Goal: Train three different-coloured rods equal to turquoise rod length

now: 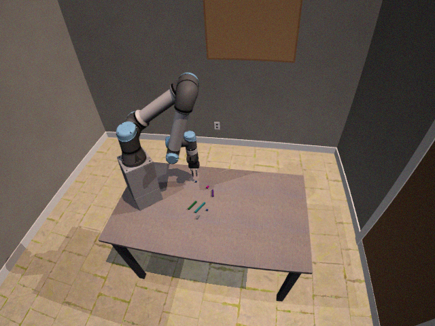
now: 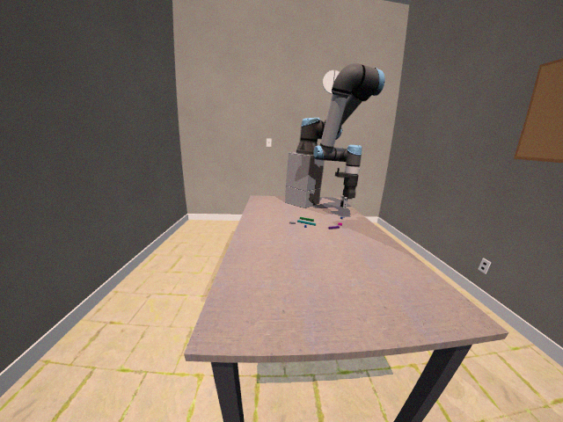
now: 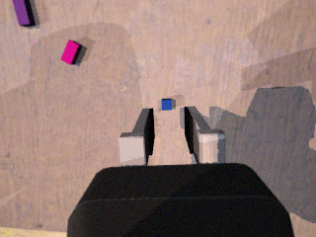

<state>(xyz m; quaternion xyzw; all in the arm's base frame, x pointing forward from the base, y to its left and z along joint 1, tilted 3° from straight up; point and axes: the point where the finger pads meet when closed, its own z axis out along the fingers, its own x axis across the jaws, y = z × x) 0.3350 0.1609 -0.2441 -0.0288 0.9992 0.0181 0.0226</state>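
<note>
In the wrist view, a dark purple rod (image 3: 23, 11) and a short magenta rod (image 3: 70, 51) lie at upper left on the brown wooden counter (image 3: 99, 148), while the tiny blue cube-like rod (image 3: 167, 104) sits just beyond the gripper (image 3: 167, 129), whose jaws stand half apart, holding nothing.

Purple rod (image 3: 23, 12) cut off by the wrist view's top edge.
</note>
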